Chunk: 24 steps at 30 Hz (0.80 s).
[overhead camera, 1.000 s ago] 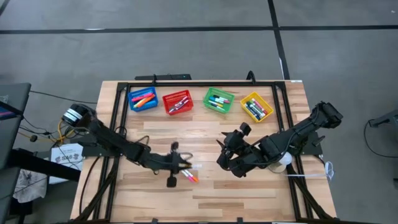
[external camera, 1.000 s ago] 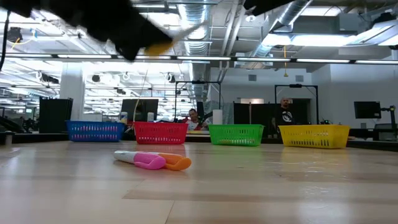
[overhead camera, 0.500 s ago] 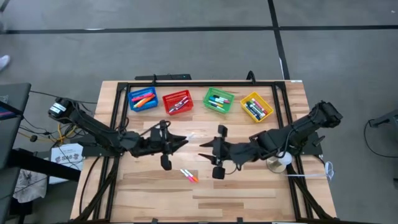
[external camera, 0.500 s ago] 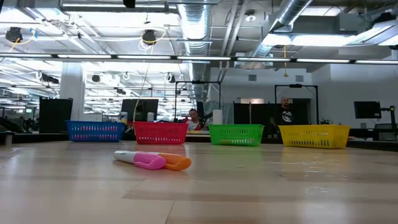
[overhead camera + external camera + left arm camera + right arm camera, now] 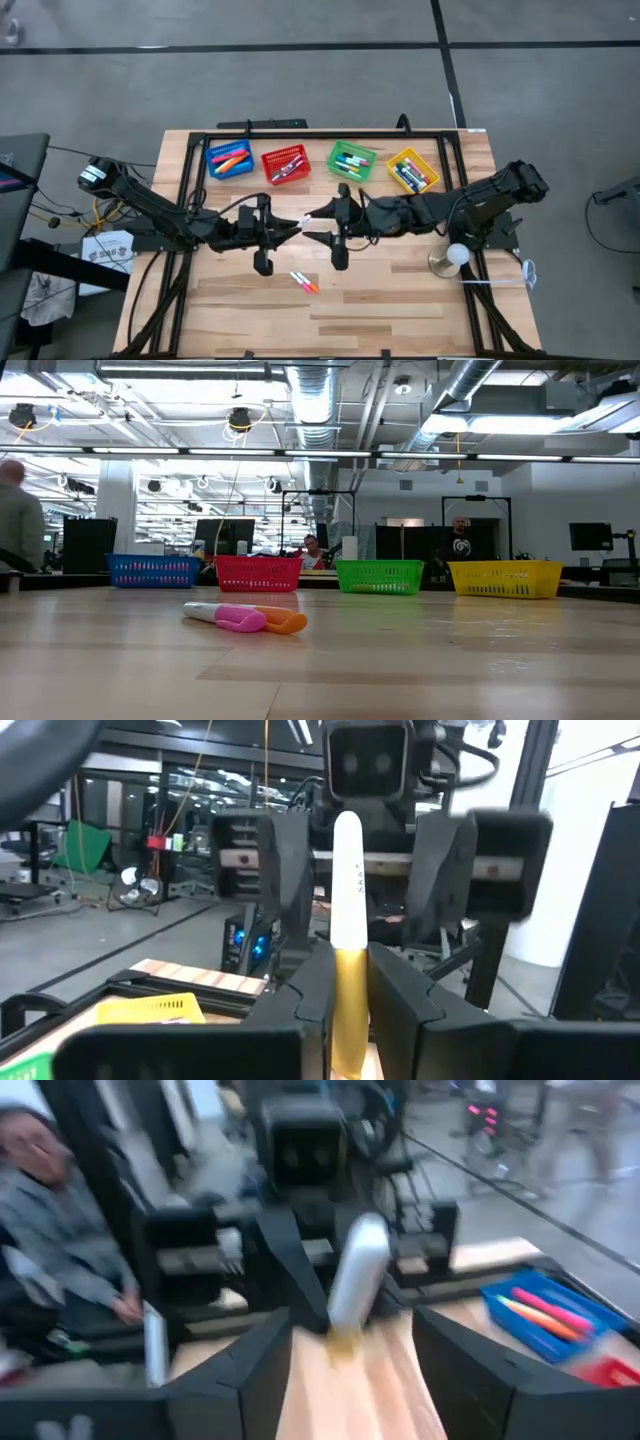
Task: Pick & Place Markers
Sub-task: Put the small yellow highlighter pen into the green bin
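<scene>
Nearest the front edge of my wooden table [image 5: 400,310], a pink-capped marker [image 5: 225,617] and an orange-capped marker [image 5: 282,622] lie touching each other on the boards, at about six o'clock from the spot where the two arms meet. Above them, over mid-table, my left gripper [image 5: 292,226] is clamped shut on a yellow-and-white marker [image 5: 347,960]; its yellow end is pinched between the fingers [image 5: 312,990] and its white end sticks out toward three o'clock. My right gripper [image 5: 312,224] faces it from the three o'clock side with its jaws spread wide, one finger on each side of that white tip, and I cannot see them touching it. From the right wrist the same marker shows end-on between my open fingers [image 5: 262,1365], with the left gripper head behind it. Farther back, toward twelve o'clock, four mesh baskets stand in a row: the blue basket [image 5: 230,160] with pink and orange markers inside, the red basket [image 5: 285,165], the green basket [image 5: 352,162] and the yellow basket [image 5: 413,172], each with markers in it. At about four o'clock, near the right arm's base, a small white ball on a round stand [image 5: 450,258] sits on the table. Beyond the table, people [image 5: 462,545] show in the room.
</scene>
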Each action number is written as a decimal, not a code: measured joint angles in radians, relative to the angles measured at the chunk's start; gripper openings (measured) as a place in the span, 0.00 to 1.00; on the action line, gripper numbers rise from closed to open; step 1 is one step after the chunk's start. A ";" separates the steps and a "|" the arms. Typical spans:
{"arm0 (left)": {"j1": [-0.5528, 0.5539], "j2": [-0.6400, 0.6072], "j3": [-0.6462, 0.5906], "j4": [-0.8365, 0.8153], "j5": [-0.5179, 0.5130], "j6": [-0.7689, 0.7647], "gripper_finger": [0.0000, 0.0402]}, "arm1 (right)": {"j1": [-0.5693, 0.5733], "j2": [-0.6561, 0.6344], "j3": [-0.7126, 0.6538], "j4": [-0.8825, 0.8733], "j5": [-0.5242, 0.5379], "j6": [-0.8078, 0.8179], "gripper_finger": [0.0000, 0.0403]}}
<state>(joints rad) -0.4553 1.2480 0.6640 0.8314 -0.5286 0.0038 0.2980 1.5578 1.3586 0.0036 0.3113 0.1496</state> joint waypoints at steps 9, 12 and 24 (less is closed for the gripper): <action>0.000 0.000 0.000 0.006 0.013 0.000 0.11 | -0.025 0.000 0.000 0.095 -0.072 0.000 0.55; 0.000 0.000 0.000 0.007 0.013 0.000 0.10 | -0.036 0.000 0.000 0.095 -0.097 0.000 0.52; 0.020 0.000 0.000 0.008 0.021 -0.001 0.11 | -0.067 0.001 0.000 0.094 -0.152 -0.001 0.14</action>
<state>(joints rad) -0.4357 1.2480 0.6640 0.8390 -0.5073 0.0032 0.2313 1.5585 1.3586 0.0980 0.1597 0.1490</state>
